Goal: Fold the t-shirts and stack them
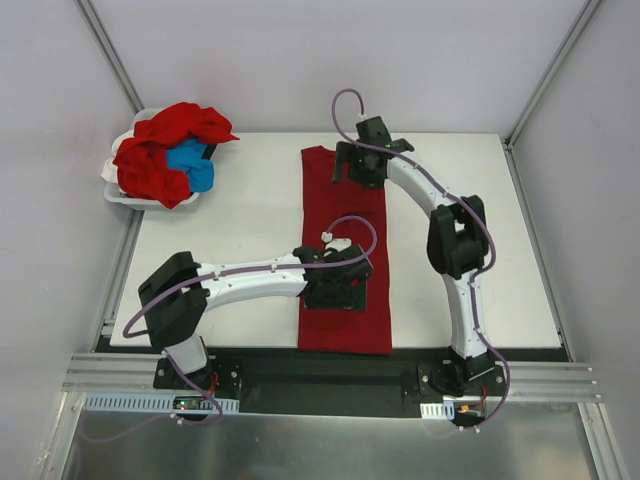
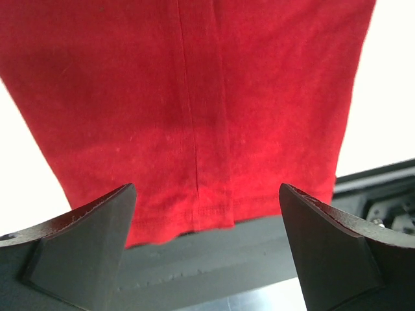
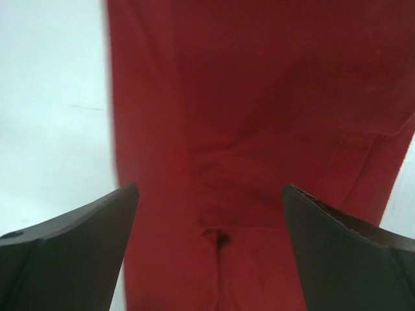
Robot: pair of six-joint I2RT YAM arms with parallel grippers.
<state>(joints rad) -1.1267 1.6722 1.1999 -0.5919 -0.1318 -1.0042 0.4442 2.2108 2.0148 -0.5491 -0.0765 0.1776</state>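
Red t-shirt (image 1: pixel 345 210), folded into a long strip, flat and centred on the counter (image 1: pixel 240 220), hem at the near edge. Soft, light, limp; likely sags unless pinched at the hem corners through every layer. Left jaws spread wide above the hem end, right jaws spread wide over the collar end, both empty. Heap of shirts (image 1: pixel 160 165) far left.

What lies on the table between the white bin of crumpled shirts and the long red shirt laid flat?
Only bare white table separates the bin from the flat red shirt; the top view shows it.
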